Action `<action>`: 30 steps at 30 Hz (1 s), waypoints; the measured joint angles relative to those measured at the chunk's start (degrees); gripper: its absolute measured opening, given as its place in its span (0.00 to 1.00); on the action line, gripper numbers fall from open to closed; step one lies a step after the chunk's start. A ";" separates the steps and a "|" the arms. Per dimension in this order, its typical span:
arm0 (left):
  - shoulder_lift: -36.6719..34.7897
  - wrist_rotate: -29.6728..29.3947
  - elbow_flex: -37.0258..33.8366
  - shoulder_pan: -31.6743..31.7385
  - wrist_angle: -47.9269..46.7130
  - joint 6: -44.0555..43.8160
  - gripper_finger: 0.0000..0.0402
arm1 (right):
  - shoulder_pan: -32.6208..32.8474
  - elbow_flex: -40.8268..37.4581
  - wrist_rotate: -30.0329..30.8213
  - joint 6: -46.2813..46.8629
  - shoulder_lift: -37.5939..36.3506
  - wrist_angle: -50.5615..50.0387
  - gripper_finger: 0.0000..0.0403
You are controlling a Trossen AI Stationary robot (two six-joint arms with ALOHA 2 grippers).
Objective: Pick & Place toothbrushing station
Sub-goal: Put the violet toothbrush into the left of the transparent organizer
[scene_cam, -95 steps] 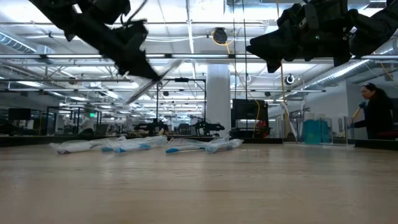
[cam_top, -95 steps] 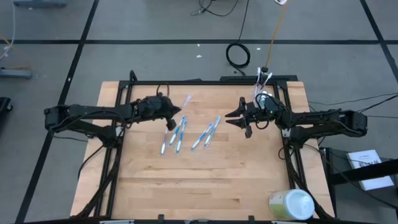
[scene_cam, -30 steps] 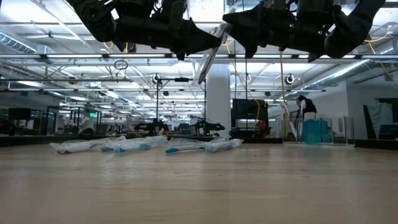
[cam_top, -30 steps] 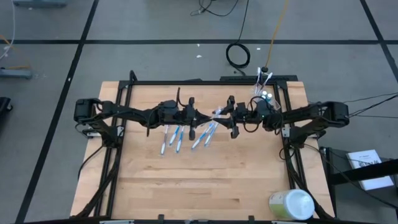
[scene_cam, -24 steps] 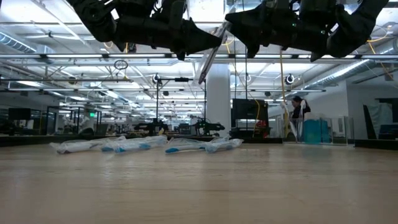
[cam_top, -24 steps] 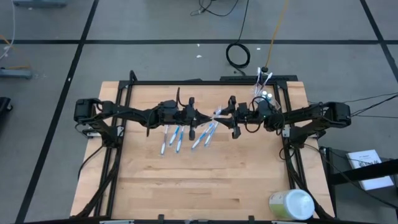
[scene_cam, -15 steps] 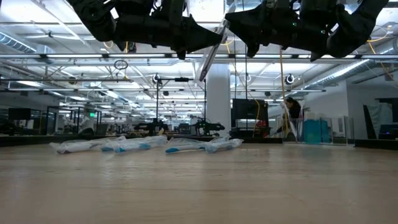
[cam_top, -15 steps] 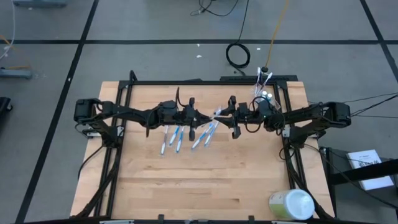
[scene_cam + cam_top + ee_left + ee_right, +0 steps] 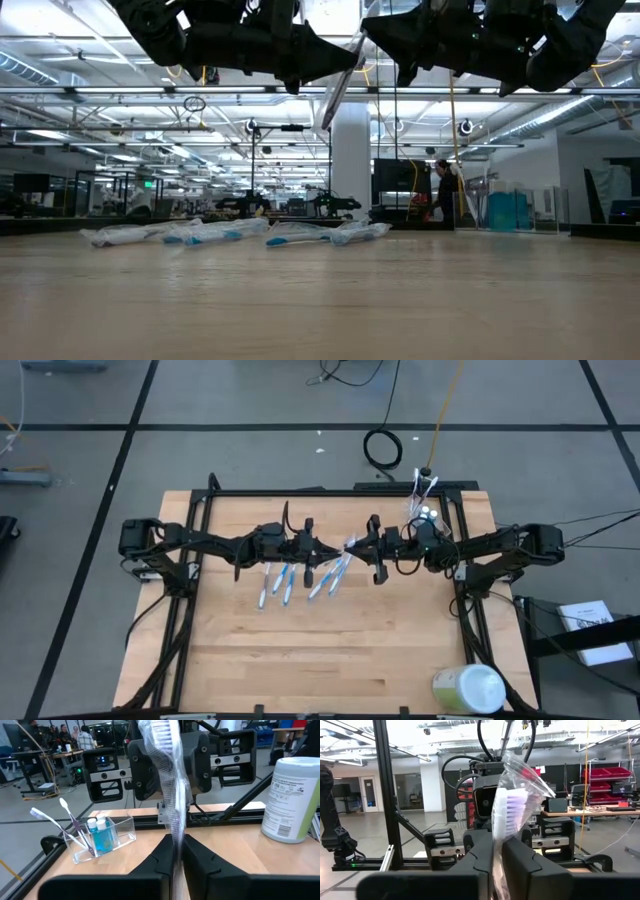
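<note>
A toothbrush in a clear wrapper (image 9: 337,88) hangs tilted high above the table between my two grippers. My left gripper (image 9: 322,547) comes from the table's left and my right gripper (image 9: 362,546) from its right; both are shut on it. Several more wrapped toothbrushes (image 9: 300,575) lie flat on the wood below them. The small clear cup (image 9: 102,837), holding toothbrushes and white-capped tubes, stands at the table's far right corner (image 9: 422,510). My left gripper pinches the wrapped toothbrush's handle (image 9: 175,832) between its two fingers, coming level from the table's left, across it. The brush stands tilted, head up, lifted clear of the table. My right gripper pinches the wrapper just below the purple bristle head (image 9: 501,845) between its two fingers (image 9: 480,855), coming from the table's right, slightly upward. The wrapper's loose top flares above the fingers.
A large pale green-and-white round container (image 9: 468,688) lies at the table's near right corner. A black frame rail (image 9: 330,491) runs along the far edge. A person (image 9: 443,190) stands in the room beyond. Bare wood lies toward the near edge (image 9: 320,650).
Both arms have moved up and in toward the middle, with the wrapped toothbrush held high between them. In the room behind, a person has walked toward the left.
</note>
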 joint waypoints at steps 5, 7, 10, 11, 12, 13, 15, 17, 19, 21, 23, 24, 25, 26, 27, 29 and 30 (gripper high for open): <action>0.00 -0.01 0.00 0.00 0.00 0.01 0.04 | 0.00 0.00 -0.02 -0.09 0.00 0.00 0.02; 0.00 -0.03 0.00 0.00 -0.02 -0.05 0.07 | 0.00 0.00 -0.02 -0.18 0.00 0.00 0.03; 0.00 -1.01 0.00 0.00 -0.16 -1.91 0.13 | 0.00 0.00 -0.01 -0.34 0.00 -0.30 0.03; 0.00 -1.87 0.00 0.00 -0.29 -2.61 0.15 | -0.01 0.00 0.02 -0.42 0.00 -0.54 0.02; 0.02 -2.80 0.00 -0.03 -0.43 -2.96 0.18 | -0.04 0.00 0.05 -0.40 0.00 -0.76 0.02; 0.02 -3.38 0.00 -0.10 -0.46 -2.97 0.21 | -0.04 0.00 0.09 -0.39 0.00 -0.88 0.02; -0.50 -3.81 0.00 -0.33 -0.98 -2.94 0.28 | -0.04 0.00 0.04 -0.03 -0.02 -1.09 0.02; -1.31 -3.95 -0.02 -0.52 -0.90 -3.16 0.35 | -0.32 0.01 -0.03 0.33 -0.04 -1.71 0.02; -3.00 -4.13 -0.02 -0.70 -2.33 -3.29 0.42 | -0.62 0.00 -0.02 0.38 -0.15 -3.07 0.02; -5.19 -4.13 -0.02 -0.70 -4.45 -3.09 0.48 | -1.12 0.00 1.01 0.41 -0.95 -5.35 0.02; -7.76 -4.11 -0.02 -0.70 -7.46 -2.68 0.53 | -1.49 0.00 3.56 0.30 -2.73 -9.04 0.02; -8.75 -4.10 -0.02 -0.70 -8.64 -2.47 0.54 | -1.66 0.01 5.14 -0.06 -3.93 -11.47 0.02; -9.57 -4.08 0.00 -0.70 -9.76 -2.17 0.56 | -1.80 0.00 6.93 -0.52 -5.27 -13.99 0.02; -10.37 -4.04 0.00 -0.70 -11.27 -1.79 0.57 | -1.87 0.00 9.07 -1.24 -6.77 -16.45 0.02; -10.70 -4.02 0.00 -0.70 -12.38 -1.25 0.58 | -1.90 0.00 11.75 -2.23 -8.36 -18.44 0.02; -10.69 -3.90 0.00 -0.55 -13.35 0.73 0.60 | -1.90 0.00 18.67 -5.20 -12.21 -22.01 0.02; -10.66 -3.92 0.00 -0.51 -14.09 1.70 0.60 | -1.89 0.00 23.17 -6.94 -14.14 -23.28 0.02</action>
